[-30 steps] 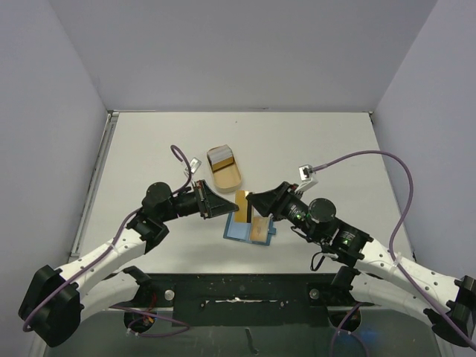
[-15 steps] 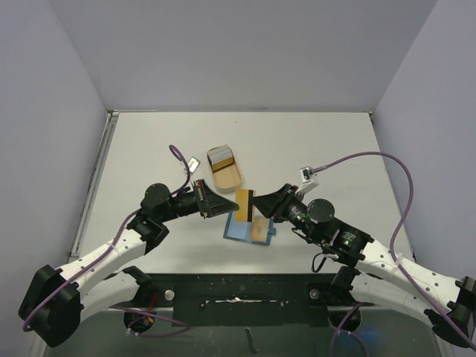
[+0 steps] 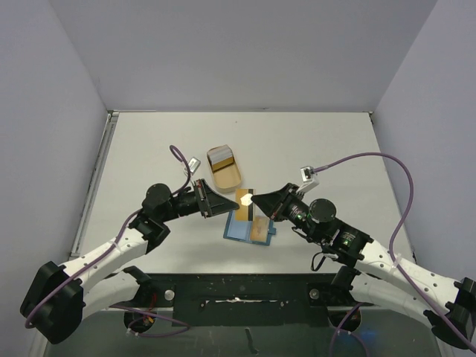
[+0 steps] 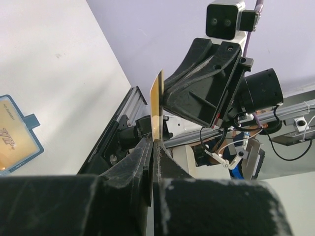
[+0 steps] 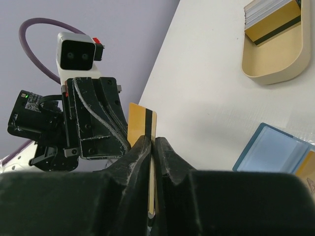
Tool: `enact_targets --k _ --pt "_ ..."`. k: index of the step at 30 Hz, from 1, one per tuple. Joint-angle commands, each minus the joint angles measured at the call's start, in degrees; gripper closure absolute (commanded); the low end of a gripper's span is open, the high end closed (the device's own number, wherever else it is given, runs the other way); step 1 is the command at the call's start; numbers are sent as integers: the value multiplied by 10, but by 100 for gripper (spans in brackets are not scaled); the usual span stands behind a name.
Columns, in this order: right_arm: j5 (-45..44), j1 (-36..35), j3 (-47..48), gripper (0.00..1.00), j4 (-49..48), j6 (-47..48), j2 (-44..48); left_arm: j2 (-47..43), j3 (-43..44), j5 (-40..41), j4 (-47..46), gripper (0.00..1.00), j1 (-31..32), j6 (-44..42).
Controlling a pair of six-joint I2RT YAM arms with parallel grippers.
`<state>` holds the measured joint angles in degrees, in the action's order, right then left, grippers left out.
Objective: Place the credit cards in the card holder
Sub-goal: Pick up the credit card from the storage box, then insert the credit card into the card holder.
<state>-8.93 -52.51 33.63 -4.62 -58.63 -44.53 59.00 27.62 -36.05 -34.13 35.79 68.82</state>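
Left fingers [image 4: 141, 160] are pinched tight on one end of a tan-orange card [image 3: 243, 199] with a dark stripe, and the right fingers [image 5: 166, 150] are clamped on its other end, so both arms hold it flat between them. The card hangs off the table [image 3: 320, 141], over the far edge of the card holder [image 3: 236, 230]. That holder lies open, light blue inside facing up, with a second tan card [image 3: 259, 229] on its right half. Just beyond it, a tan tray [image 3: 232, 181] carries a stack of cards [image 3: 221, 155] at its far end.
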Motion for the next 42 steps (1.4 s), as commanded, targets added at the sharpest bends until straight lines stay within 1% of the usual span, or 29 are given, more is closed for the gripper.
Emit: enact_targets --k 1,3,5,7,9,13,16,21,24,31,36,42 --pt "9 4 -8 98 -49 3 7 -5 2 4 -22 99 -2 -11" --pt "7 5 -11 100 -46 3 9 -10 2 14 5 89 -2 -23" --pt "4 5 -13 100 -41 4 9 -15 5 26 33 75 -3 -37" --pt "-1 6 -17 100 -36 4 9 -19 12 37 64 63 -3 -56" --pt "-10 6 -19 100 -26 7 9 -21 25 54 113 58 -4 -84" --pt "-35 7 -17 100 15 21 -4 -7 57 133 261 56 -4 -159" --pt "-46 7 -13 100 44 29 -27 18 71 173 335 56 -4 -203" --pt "-45 17 -31 100 36 24 -56 65 71 215 351 58 -3 -232" --pt "-18 41 -40 100 32 18 -86 101 71 230 345 62 -2 -243" --pt "57 94 -78 100 -18 4 -130 171 65 230 317 69 4 -255" --pt "82 111 -93 100 -45 3 -162 205 56 225 292 76 12 -254" --pt "103 126 -104 100 -79 3 -203 226 42 220 264 84 23 -239"
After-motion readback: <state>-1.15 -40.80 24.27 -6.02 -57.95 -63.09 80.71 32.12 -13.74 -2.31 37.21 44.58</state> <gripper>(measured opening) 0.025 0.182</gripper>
